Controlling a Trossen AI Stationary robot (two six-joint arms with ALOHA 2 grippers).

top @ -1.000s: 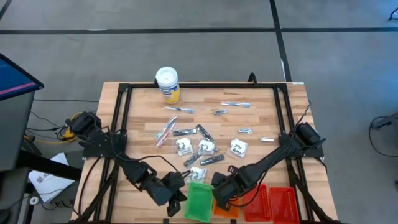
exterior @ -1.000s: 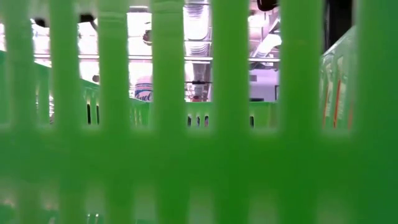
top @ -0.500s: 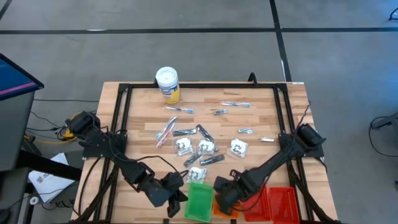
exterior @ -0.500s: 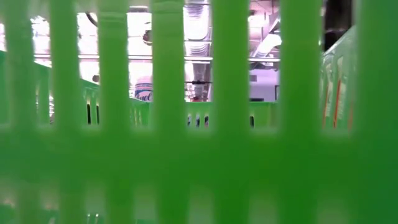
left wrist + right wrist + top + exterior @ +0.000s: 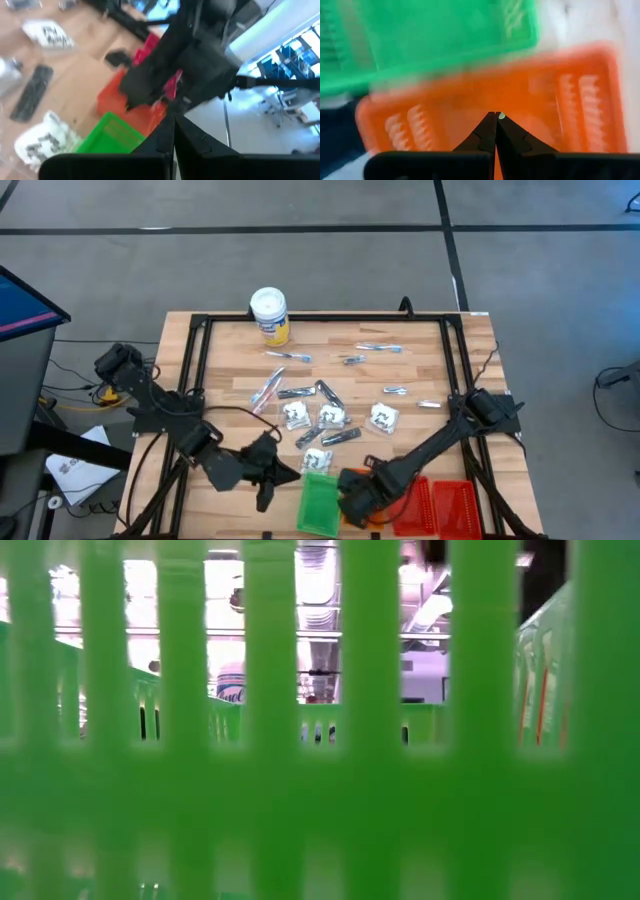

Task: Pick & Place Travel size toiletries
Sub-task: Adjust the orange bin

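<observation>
Right gripper [image 5: 350,505] hangs over the orange tray [image 5: 560,115], fingers pressed together, empty; left gripper [image 5: 268,490] likewise. Toiletries [image 5: 325,415], white packets, dark tubes, lie scattered. Green tray [image 5: 320,790] blocks the low view.

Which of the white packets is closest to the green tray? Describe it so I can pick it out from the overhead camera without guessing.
Start at the green tray on the table's near edge, between the two arms. Just beyond its far left corner lies a small white crinkly packet with dark print. The other white packets sit in a row farther up the table; this one lies alone, nearly at the tray's rim, with a slim dark tube just past it.
</observation>
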